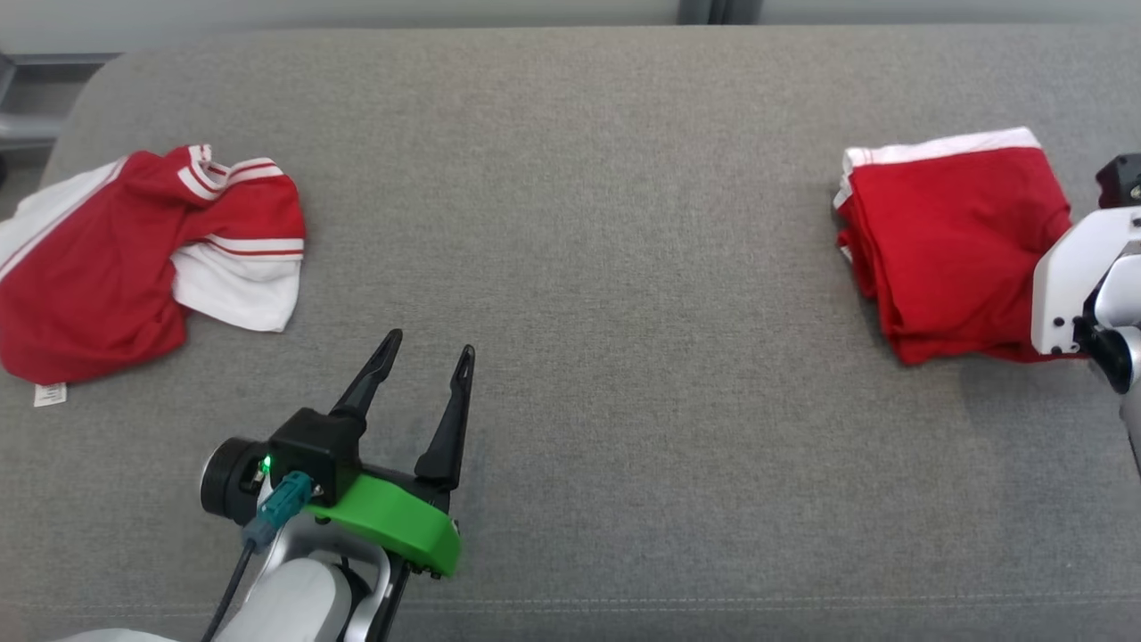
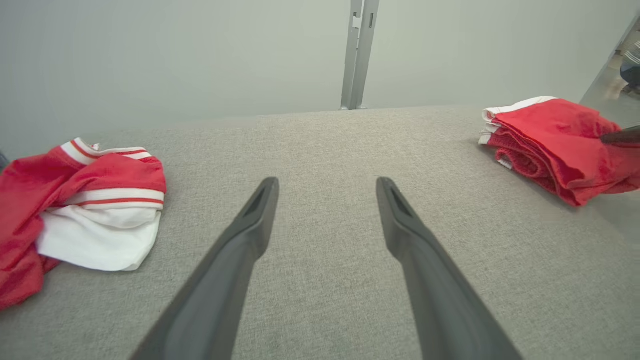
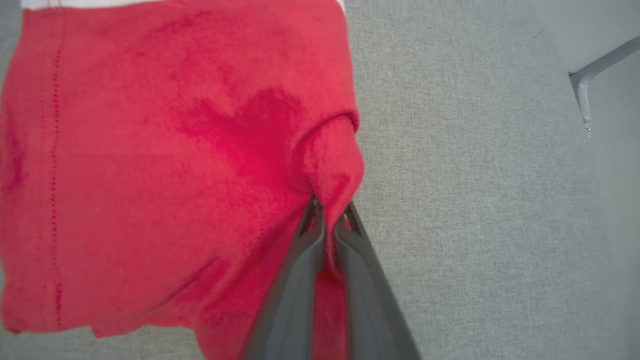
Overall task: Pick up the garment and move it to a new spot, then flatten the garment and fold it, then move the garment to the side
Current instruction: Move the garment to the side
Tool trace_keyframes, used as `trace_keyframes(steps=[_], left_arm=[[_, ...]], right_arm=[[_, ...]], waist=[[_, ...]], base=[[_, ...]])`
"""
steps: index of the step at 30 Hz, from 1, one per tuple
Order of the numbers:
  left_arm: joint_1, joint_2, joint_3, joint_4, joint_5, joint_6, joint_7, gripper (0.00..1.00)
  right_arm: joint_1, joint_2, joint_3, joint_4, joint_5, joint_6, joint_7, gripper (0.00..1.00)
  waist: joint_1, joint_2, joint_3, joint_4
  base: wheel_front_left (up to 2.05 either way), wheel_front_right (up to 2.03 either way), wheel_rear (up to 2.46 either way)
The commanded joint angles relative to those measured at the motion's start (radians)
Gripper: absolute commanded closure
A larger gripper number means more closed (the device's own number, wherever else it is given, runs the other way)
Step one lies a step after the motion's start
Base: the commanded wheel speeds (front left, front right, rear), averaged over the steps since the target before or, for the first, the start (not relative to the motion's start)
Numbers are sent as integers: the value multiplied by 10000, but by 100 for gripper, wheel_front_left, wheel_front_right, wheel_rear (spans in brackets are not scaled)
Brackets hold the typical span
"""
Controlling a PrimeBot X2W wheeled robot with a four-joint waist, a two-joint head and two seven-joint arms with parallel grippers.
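Right wrist view: folded garment (image 3: 150,175) edge pinched between right fingers (image 3: 295,280).

Left claw (image 1: 429,345): two long dark tapered fingers (image 2: 240,250) with a recessed slot near each tip. Base is a bright green bracket (image 1: 392,522). A black boxy module (image 1: 316,441) sits on it, green LED (image 1: 266,464) lit. A teal connector (image 1: 283,499) feeds a black cable (image 1: 227,588). Black round drum (image 1: 225,479) on the left, pale forearm (image 1: 299,597) on the near side. Right arm: white shell (image 1: 1065,276) with two small dark screw holes, black joint (image 1: 1110,357), black block (image 1: 1121,178) on the far side. Right claw (image 3: 331,205): same dark grey.
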Motion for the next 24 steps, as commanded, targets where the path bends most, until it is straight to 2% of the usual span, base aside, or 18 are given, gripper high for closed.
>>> trace_keyframes(steps=[1, 14, 24], left_arm=[[-186, 64, -8, -100, 85, 49, 5, 0], [-786, 507, -187, -1836, 696, 264, 624, 0], [-1065, 888, -235, -2646, 1124, 433, 954, 0]], right_arm=[[-115, -123, 56, 27, -100, -14, -73, 100], [-1339, -1732, 284, 767, -96, -15, -1112, 100], [-1957, -2618, 83, 1297, -697, -15, -1948, 100]], waist=[[0, 0, 852, -585], [0, 0, 2347, -756], [0, 0, 3300, -861]], base=[[0, 0, 0], [0, 0, 0], [0, 0, 0]])
